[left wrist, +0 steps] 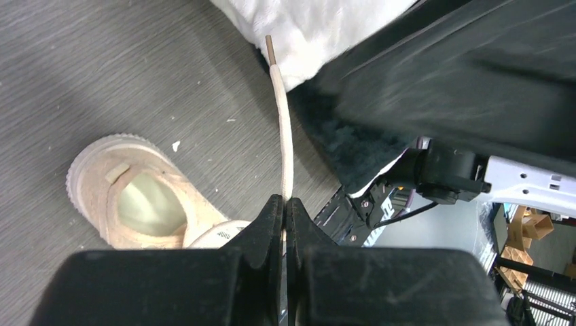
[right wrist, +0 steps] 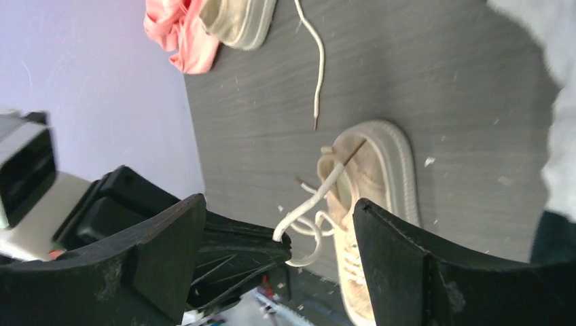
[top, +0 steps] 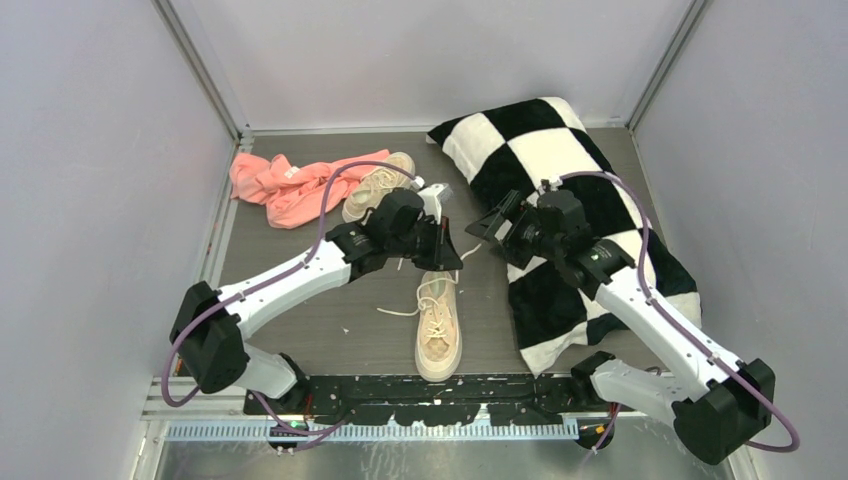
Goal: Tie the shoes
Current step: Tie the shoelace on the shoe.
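In your top view, the left claw [top: 445,252] overlaps the far end of the near shoe [top: 438,335], and the purple cable [top: 322,215] crosses the far shoe [top: 378,185]. From the left wrist, the lace [left wrist: 284,136] vanishes between the pinched fingers [left wrist: 270,217], and the claw body hides the near shoe's toe. From the right wrist, the top edge cuts off the far shoe, and the pillow [right wrist: 562,149] is only a blur.

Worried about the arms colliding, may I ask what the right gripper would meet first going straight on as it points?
Most likely the lace pinched by the left gripper, just ahead of the open right gripper; the shoe lies beyond, though depth is unclear.
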You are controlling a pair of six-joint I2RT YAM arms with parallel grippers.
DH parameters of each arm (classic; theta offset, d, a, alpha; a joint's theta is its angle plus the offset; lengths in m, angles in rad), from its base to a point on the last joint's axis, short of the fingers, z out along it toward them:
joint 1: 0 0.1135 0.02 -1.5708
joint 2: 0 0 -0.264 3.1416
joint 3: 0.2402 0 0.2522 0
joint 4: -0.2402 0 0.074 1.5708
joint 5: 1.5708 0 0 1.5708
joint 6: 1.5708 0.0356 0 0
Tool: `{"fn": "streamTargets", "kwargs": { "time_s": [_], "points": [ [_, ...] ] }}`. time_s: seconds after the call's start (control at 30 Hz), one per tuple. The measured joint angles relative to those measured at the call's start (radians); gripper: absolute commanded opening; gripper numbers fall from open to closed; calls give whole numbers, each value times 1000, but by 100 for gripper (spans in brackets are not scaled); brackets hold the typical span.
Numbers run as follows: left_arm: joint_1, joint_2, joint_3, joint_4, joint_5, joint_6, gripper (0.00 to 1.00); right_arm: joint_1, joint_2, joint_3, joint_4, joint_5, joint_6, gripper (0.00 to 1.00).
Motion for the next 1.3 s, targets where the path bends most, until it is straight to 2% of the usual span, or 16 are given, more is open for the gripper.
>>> {"fn": "streamTargets", "kwargs": {
  "time_s": [0.2, 0.3, 0.37, 0.4, 0.43, 0.47, 0.5, 0.53, 0.6, 0.7, 0.8, 0.87, 1.03, 1.1, 1.2, 1.3],
  "points": [
    [0, -5, -8, 47, 15, 0, 0, 0, 95, -56, 42, -144, 192, 79],
    [0, -16, -19, 52, 15, 0, 0, 0, 130, -89, 69, -190, 254, 70],
    [0, -25, -23, 53, 15, 0, 1, 0, 136, -92, 83, -208, 279, 53],
    [0, -28, -23, 54, 15, 0, 1, 0, 136, -92, 94, -212, 288, 37],
    [0, -30, -23, 56, 15, 0, 0, 0, 135, -92, 108, -215, 295, 15],
    [0, -31, -23, 58, 15, 0, 1, 0, 134, -92, 119, -217, 298, 3],
    [0, -32, -23, 60, 15, 0, 9, 1, 132, -92, 128, -218, 309, 1],
    [0, -32, -23, 61, 15, 0, 23, 1, 129, -93, 130, -216, 314, 1],
    [0, -32, -23, 61, 18, 2, 43, 1, 111, -99, 128, -202, 316, 1],
    [0, -32, -22, 48, 18, 8, 54, 1, 63, -110, 112, -162, 308, 0],
    [-1, -55, -23, -18, 0, 10, 59, 1, 20, -114, 87, -119, 288, 0],
    [-1, -111, -42, -65, -33, -2, 58, 1, 13, -115, 78, -97, 273, 1],
    [2, -378, -174, -192, -213, -115, 61, 1, 13, -141, 47, -42, 230, 0],
    [11, -455, -235, -246, -306, -202, 58, 1, 13, -148, 35, -29, 218, 0],
    [41, -481, -315, -342, -408, -340, 56, 1, 18, -149, 32, -25, 204, 1],
    [59, -415, -352, -385, -458, -434, 60, 1, 21, -149, 31, -25, 195, 1]
  ]
}}
